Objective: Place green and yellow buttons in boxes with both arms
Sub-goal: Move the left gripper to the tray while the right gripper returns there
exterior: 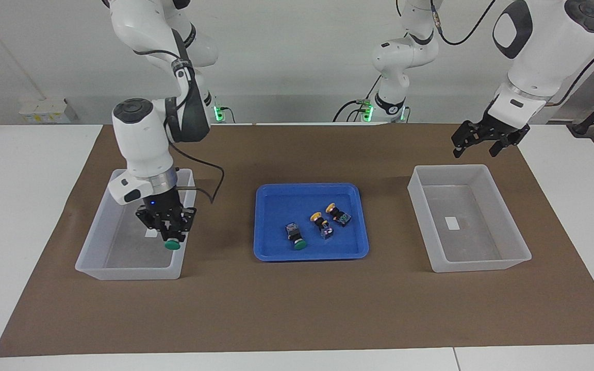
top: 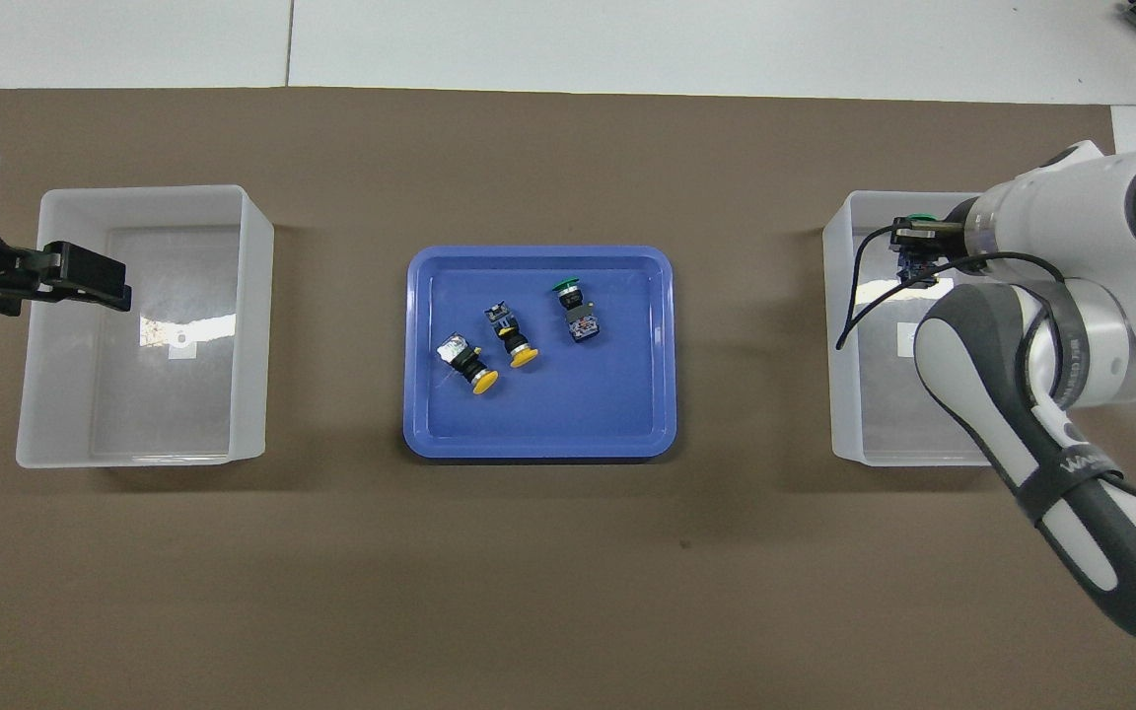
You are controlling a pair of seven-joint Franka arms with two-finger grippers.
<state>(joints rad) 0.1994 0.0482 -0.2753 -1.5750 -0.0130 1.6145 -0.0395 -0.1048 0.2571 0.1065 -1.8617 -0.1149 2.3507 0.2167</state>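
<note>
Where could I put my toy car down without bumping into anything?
The brown mat is bare along the edge farthest from the robots, and between the blue tray and each box. The box under the left tool holds only its label. The tray's middle is crowded with buttons, and the right tool fills the other box.

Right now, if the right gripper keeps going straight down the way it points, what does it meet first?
The right gripper, shut on a green button, points down into the box at the right arm's end. The button's cap would probably meet that box's floor first; nothing else shows beneath it.
</note>
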